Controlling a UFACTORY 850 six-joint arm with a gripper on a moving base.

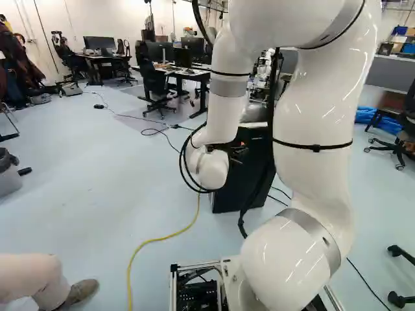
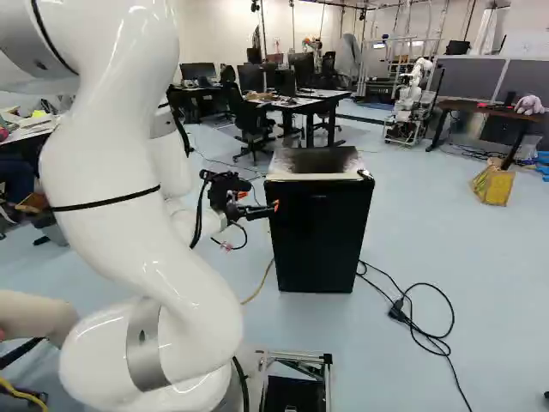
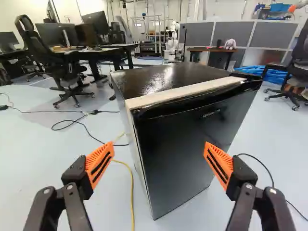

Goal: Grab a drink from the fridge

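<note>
Arm (image 2: 120,189): white, bent, carrying the pincer (image 2: 259,200).
Desk (image 2: 296,104): beyond the fridge (image 2: 319,232), at eleven o'clock from the pincer, bearing monitors (image 3: 93,25).
Fridge: black, upright, door closed, at the pincer's twelve o'clock.
Pincer: wide open, orange pads (image 3: 99,166) well apart, gripping nothing.
Cable (image 3: 132,197): yellow, on the floor (image 3: 38,144), at the pincer's eleven o'clock.

I count one black fridge (image 3: 185,149), two orange pads (image 3: 100,163) and one plush toy (image 3: 230,44).
</note>
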